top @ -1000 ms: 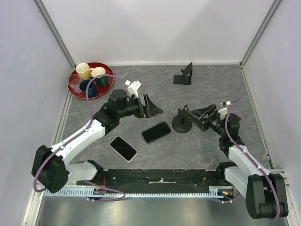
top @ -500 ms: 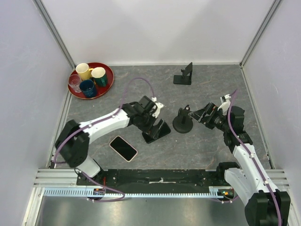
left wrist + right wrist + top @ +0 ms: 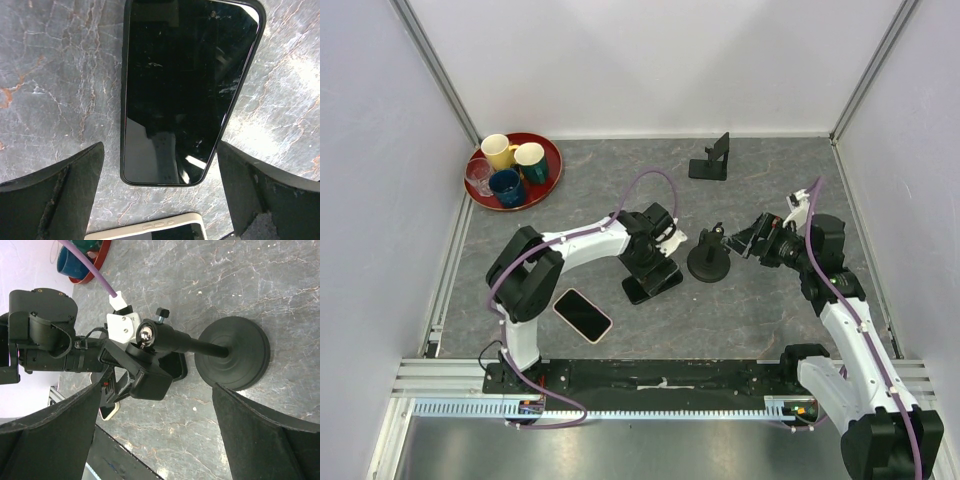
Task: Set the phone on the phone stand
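Observation:
A black phone [image 3: 651, 285] lies flat on the grey table, screen up. My left gripper [image 3: 656, 266] hovers right over it, open. In the left wrist view the black phone [image 3: 185, 90] fills the upper middle, and my left gripper [image 3: 160, 192] has one finger on either side of its near end, not touching it. The phone stand [image 3: 711, 160], small and matte black, stands at the back of the table. My right gripper [image 3: 741, 243] is open and empty, just right of a round-based pole holder [image 3: 708, 262].
A second phone in a pale case [image 3: 582, 314] lies near the front left, and its edge [image 3: 150, 227] shows below the black phone. A red tray [image 3: 550, 150] with several cups sits at the back left. The pole holder [image 3: 232, 352] stands between the two grippers.
My left arm has come down over the black phone, its jaws open throughout. My right gripper has shifted slightly up. Neither phone has moved.

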Robot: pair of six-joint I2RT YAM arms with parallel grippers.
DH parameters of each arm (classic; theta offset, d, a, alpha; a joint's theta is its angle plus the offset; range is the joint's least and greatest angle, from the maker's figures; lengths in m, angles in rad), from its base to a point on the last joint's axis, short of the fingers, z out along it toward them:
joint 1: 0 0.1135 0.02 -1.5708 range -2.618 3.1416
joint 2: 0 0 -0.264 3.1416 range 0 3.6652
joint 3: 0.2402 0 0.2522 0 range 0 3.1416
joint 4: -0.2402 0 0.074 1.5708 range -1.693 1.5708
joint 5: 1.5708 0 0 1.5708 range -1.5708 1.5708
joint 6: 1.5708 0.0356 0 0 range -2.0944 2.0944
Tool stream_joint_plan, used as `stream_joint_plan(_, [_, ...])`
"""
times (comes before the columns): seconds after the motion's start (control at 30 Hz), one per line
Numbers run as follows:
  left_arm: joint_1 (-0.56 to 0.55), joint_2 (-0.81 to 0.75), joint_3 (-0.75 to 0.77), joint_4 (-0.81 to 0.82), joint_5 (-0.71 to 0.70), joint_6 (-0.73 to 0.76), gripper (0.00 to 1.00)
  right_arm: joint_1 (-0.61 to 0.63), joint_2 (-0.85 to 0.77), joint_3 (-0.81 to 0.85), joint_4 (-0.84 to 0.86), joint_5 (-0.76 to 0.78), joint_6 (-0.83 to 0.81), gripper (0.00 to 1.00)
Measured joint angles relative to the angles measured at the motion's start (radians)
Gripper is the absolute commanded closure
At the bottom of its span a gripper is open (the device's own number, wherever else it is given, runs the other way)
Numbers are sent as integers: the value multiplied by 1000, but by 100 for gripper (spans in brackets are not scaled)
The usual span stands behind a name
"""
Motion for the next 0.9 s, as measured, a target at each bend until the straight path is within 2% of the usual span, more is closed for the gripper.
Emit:
stream_joint_plan(0.23, [0, 32, 14, -15, 10, 46, 0, 0, 0, 0, -22, -16, -27, 2])
stream_joint_plan(0.63, [-1, 48, 30, -35, 61, 54, 6, 0, -11, 0, -39, -38, -34, 2])
stream_joint_plan(0.9, [-12, 35, 13, -28, 82, 53, 5, 0, -24, 0, -59, -41, -35, 2])
